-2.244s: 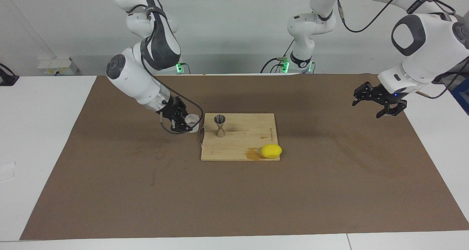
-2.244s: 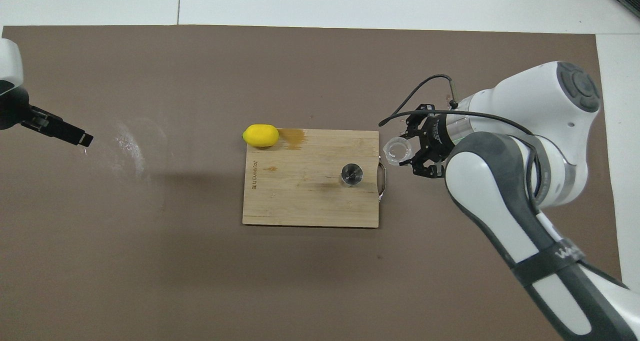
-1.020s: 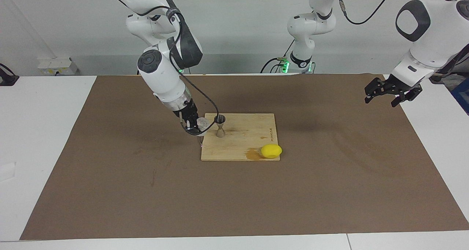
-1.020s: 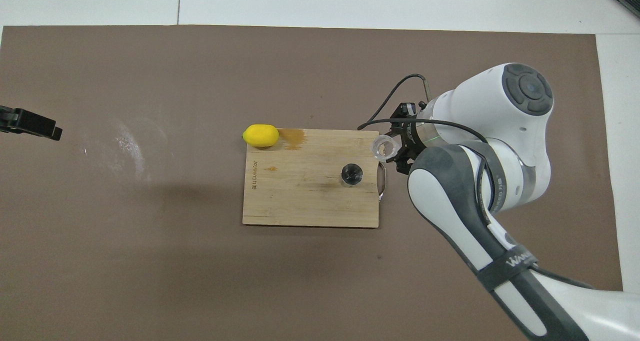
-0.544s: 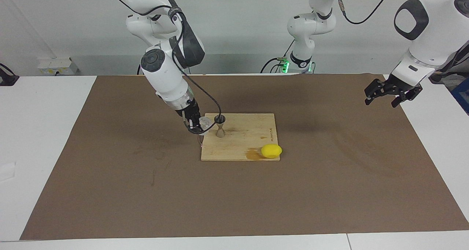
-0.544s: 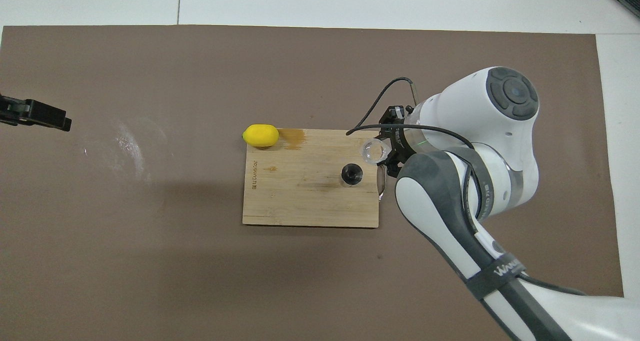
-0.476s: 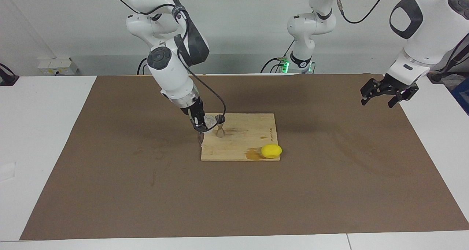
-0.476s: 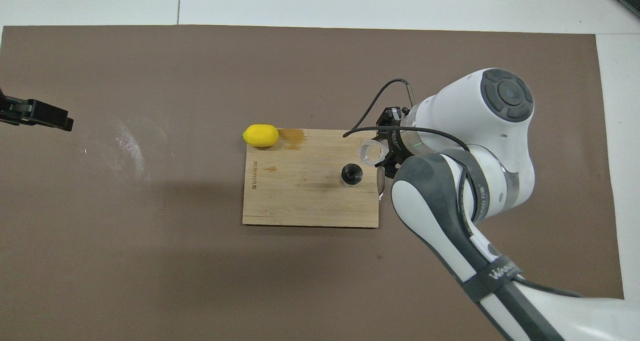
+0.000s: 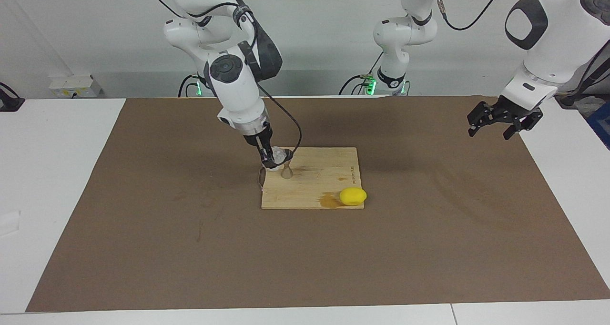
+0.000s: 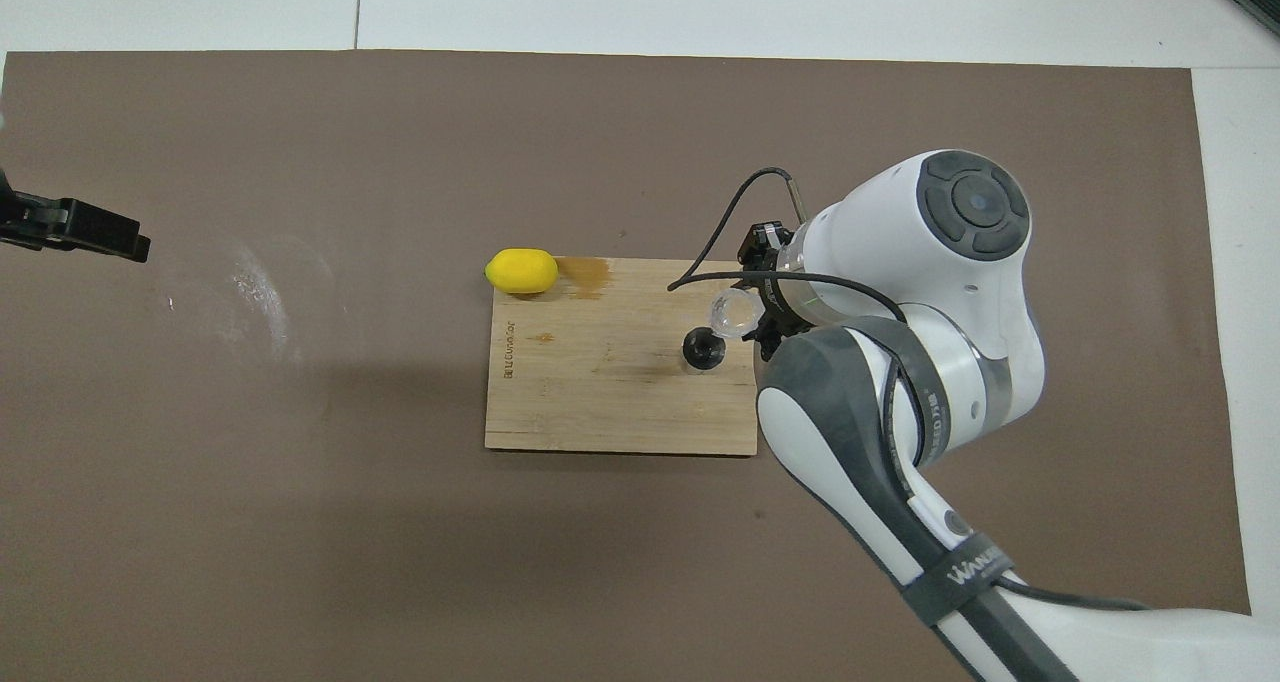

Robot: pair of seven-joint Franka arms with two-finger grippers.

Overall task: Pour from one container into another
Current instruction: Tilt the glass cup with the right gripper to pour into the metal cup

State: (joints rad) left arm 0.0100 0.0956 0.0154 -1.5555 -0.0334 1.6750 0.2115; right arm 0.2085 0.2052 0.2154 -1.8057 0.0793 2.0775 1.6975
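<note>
The small grey metal hourglass-shaped jigger (image 9: 286,168) is standing on the rectangular wooden cutting board (image 9: 329,187) on the brown surface (image 9: 190,248). The right hand (image 9: 269,161) is clamping the small ribbed clear glass cup (image 9: 278,156) by its side, bringing it, still about upright, toward the jigger's rim. The glass is likely rigid, slippery and fragile. The left hand (image 9: 501,121) is waiting with its fingers apart, over the left arm's end of the surface. The yellow lemon (image 9: 353,196) is lying at the board's corner farthest from the robots.
</note>
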